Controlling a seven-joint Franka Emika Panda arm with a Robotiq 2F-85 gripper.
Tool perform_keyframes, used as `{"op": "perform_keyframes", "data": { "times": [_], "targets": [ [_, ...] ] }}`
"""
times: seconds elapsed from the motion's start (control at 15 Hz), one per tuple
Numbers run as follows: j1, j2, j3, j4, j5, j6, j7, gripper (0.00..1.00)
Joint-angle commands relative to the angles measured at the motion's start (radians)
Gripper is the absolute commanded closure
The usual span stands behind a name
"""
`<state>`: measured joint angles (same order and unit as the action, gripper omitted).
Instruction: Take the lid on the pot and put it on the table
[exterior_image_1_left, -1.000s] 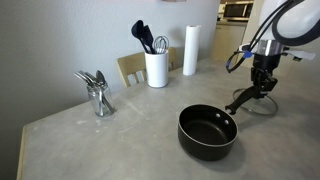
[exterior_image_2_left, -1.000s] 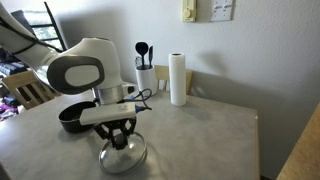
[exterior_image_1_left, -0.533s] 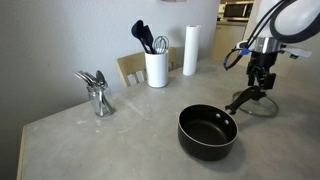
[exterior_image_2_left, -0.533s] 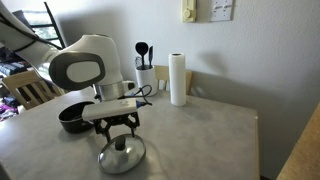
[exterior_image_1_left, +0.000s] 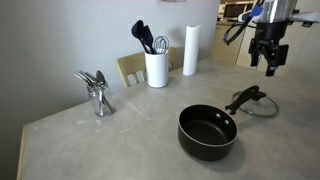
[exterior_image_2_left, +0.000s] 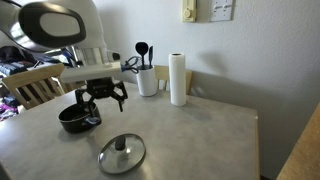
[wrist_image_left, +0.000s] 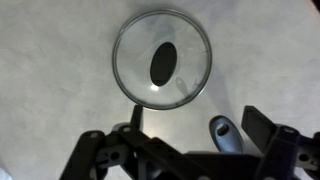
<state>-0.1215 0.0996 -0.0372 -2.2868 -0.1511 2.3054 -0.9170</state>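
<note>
Hovering end effector (exterior_image_1_left: 271, 68), open, empty, above lid (exterior_image_1_left: 258, 104).

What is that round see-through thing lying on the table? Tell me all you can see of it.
It is the lid, a round disc of what looks like clear glass with a thin metal rim and a small dark knob in the middle. It lies flat, knob up, on the grey mottled table, beside the pot, not on it. The gripper hangs open above it without touching.
</note>
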Motion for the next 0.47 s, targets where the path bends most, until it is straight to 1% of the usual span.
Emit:
{"op": "perform_keyframes", "data": {
  "times": [0.0,0.07,0.13,0.2,0.4],
  "targets": [
    [0.048,-0.126,0.009,0.018,-0.039,-0.212,0.081,0.0],
    [0.039,-0.08,-0.006,0.008,-0.017,-0.121,0.036,0.0],
    [0.051,-0.107,-0.005,0.01,-0.018,-0.149,0.047,0.0],
    [0.054,-0.116,-0.005,0.009,-0.018,-0.148,0.047,0.0],
    [0.051,-0.096,-0.009,0.008,-0.018,-0.143,0.047,0.0]
  ]
}}
